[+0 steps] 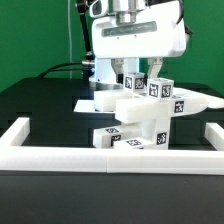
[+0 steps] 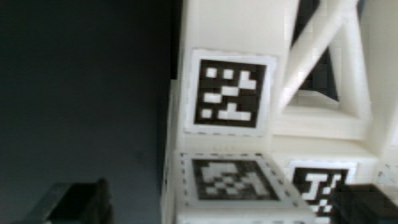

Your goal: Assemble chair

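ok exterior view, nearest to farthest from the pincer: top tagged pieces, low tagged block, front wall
1. top tagged pieces, just under the pincer
2. low tagged block, lower, toward the exterior view's left
3. front wall, along the foreground

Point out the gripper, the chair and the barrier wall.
gripper (image 1: 130, 72), exterior view, between its fingertips.
chair (image 1: 140, 118), exterior view, on the white body below the tags.
barrier wall (image 1: 60, 156), exterior view, on the front wall's face.

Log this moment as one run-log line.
gripper: above chair, open | chair: part-built stack of white tagged pieces against barrier wall | wrist view: close on tags
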`<state>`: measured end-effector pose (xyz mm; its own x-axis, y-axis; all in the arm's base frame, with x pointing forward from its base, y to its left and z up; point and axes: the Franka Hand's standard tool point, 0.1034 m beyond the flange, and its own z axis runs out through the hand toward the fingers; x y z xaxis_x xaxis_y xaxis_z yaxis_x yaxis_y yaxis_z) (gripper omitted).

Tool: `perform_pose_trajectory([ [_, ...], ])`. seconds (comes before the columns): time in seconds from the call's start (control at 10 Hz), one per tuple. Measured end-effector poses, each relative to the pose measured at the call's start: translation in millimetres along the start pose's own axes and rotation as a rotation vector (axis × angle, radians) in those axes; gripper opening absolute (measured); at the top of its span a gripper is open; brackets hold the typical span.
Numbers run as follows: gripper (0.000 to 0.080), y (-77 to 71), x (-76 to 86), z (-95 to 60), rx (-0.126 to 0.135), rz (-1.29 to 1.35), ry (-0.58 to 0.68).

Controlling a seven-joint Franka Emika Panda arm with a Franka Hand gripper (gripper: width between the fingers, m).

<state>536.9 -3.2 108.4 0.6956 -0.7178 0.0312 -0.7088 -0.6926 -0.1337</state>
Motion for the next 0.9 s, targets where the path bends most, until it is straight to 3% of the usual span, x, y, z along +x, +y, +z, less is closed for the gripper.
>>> perform_pose_trajectory([
  [0.9, 0.0648, 0.1, -4.7, 0.7, -0.010, -0.856, -0.016],
])
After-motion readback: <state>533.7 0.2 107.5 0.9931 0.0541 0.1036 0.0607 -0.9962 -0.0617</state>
